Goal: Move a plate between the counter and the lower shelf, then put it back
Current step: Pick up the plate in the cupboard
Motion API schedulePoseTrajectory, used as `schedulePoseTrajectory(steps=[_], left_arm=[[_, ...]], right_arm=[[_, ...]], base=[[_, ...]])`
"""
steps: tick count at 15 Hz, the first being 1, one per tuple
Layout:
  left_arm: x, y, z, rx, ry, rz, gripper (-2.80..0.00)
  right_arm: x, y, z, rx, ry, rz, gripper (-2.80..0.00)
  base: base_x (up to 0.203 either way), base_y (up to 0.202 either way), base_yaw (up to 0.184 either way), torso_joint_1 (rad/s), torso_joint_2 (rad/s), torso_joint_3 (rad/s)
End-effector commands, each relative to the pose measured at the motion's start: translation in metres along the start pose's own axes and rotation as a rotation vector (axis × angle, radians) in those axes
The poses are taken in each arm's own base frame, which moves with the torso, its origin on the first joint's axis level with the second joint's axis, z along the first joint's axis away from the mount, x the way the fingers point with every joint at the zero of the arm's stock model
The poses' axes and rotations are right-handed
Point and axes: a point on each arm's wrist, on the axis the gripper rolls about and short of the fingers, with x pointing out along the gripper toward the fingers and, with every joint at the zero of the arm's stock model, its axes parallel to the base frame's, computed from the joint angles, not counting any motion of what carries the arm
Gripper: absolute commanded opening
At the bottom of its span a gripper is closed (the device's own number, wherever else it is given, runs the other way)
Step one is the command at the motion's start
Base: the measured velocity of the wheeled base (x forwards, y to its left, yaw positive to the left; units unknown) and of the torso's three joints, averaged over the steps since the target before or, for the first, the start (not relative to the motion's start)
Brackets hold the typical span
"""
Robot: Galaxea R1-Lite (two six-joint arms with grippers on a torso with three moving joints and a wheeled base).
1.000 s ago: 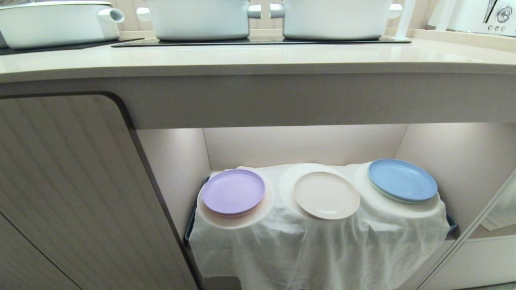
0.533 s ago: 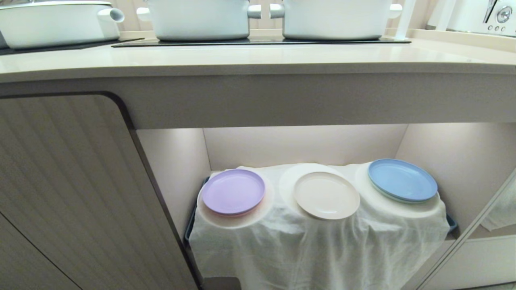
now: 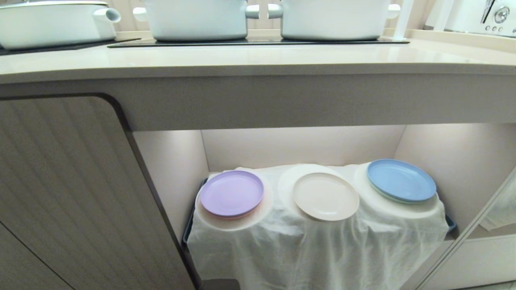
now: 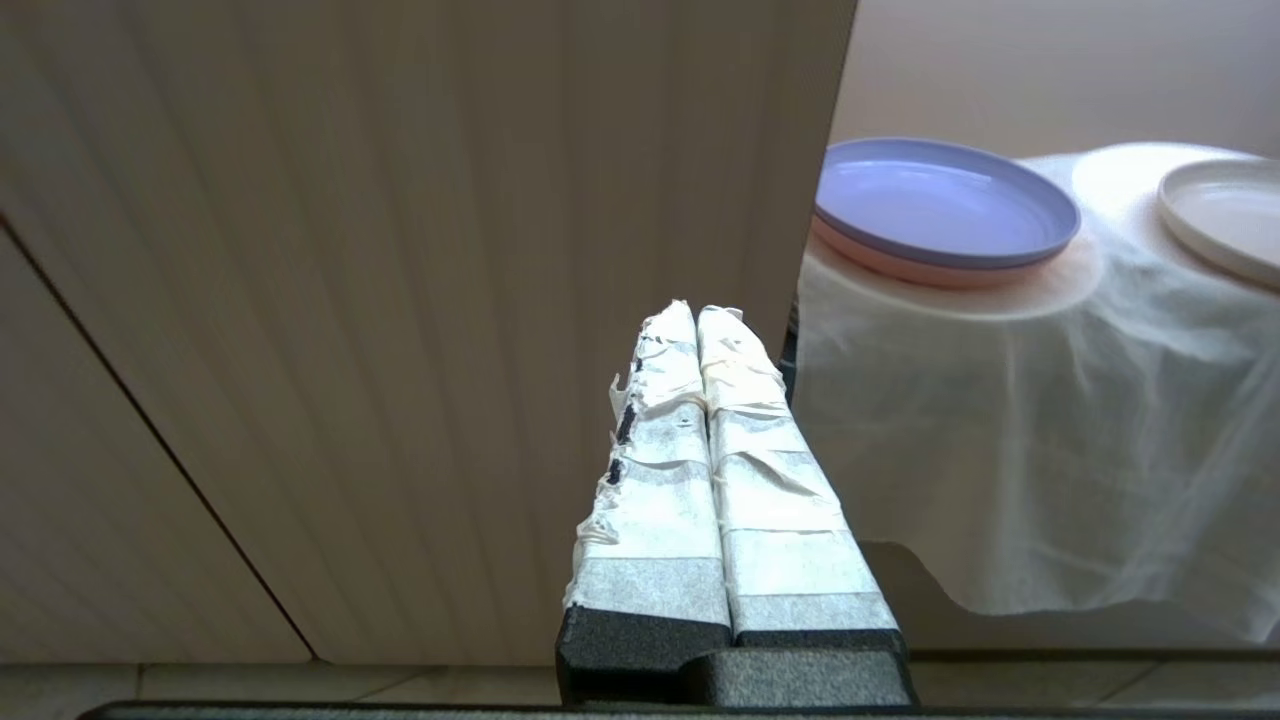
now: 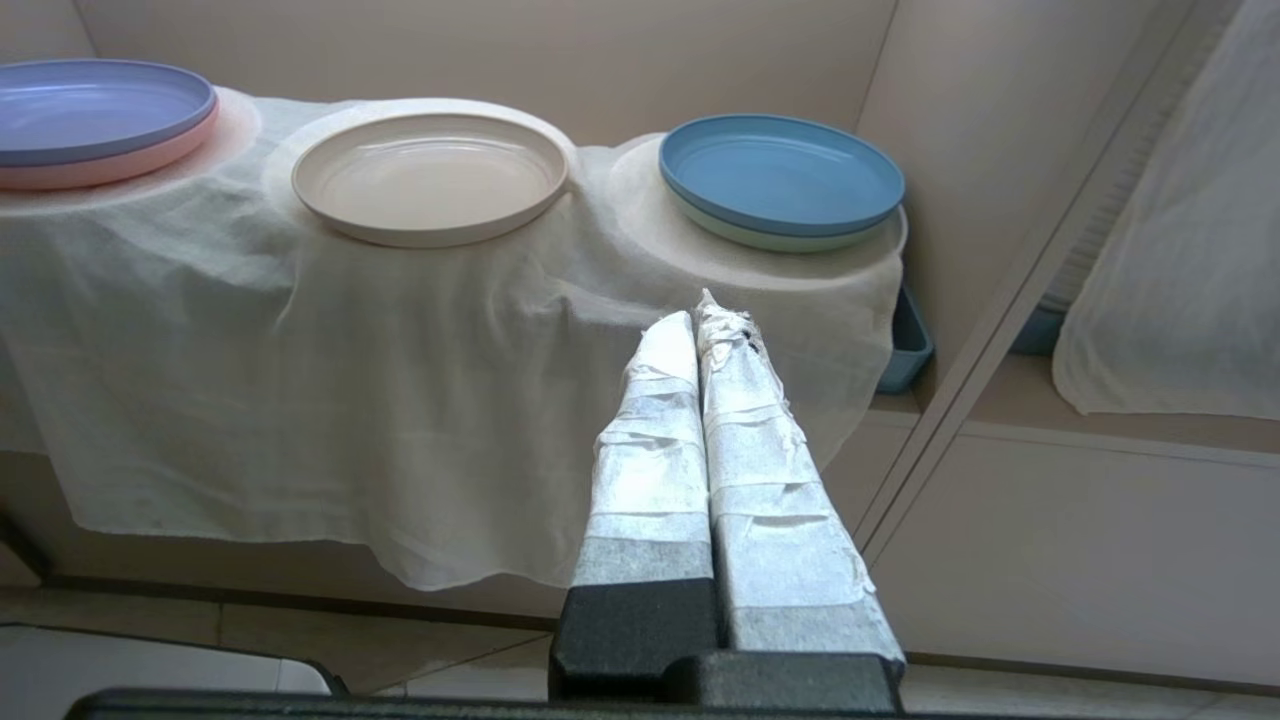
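You have open room above the round cream-beige plate (image 3: 325,196), under the pale beige counter (image 3: 258,60). The lilac plate (image 3: 231,193) and blue plate (image 3: 401,180) flank it closely; the ribbed brown cabinet door (image 3: 72,193) blocks the left, and the draped white cloth (image 3: 314,249) possibly snags.

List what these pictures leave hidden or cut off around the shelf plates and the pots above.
- Head view: the white pots on the pale beige counter lose their tops at the frame edge.
- Every view: the draped white cloth hides the lower shelf's base.
- Wrist views: the pink plate under the lilac plate shows only its rim.
- Left wrist view: the cream-beige plate is cut off.
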Motion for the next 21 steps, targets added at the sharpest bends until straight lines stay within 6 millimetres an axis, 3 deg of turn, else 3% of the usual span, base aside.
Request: schedulePoseTrajectory(steps=[1, 9, 21], left_arm=[[0.0001, 0.0, -0.0001, -0.001, 0.001, 0.001, -2.8], [0.0001, 0.0, -0.0001, -0.002, 0.001, 0.001, -2.8], [0.0001, 0.0, -0.0001, -0.001, 0.001, 0.001, -2.8]], right_arm=[[0.0001, 0.0, 0.0, -0.001, 0.001, 0.002, -2.8], [0.0001, 0.0, 0.0001, -0.001, 0.0, 0.002, -2.8], [0.0001, 0.0, 0.0001, 0.011, 0.0, 0.001, -2.8]], base=[[-0.003, -0.068, 0.014, -0.007, 0.0, 0.007], [0.0, -0.164, 0.003, 0.003, 0.0, 0.003], [0.0, 0.0, 0.0, 0.0, 0.0, 0.0]])
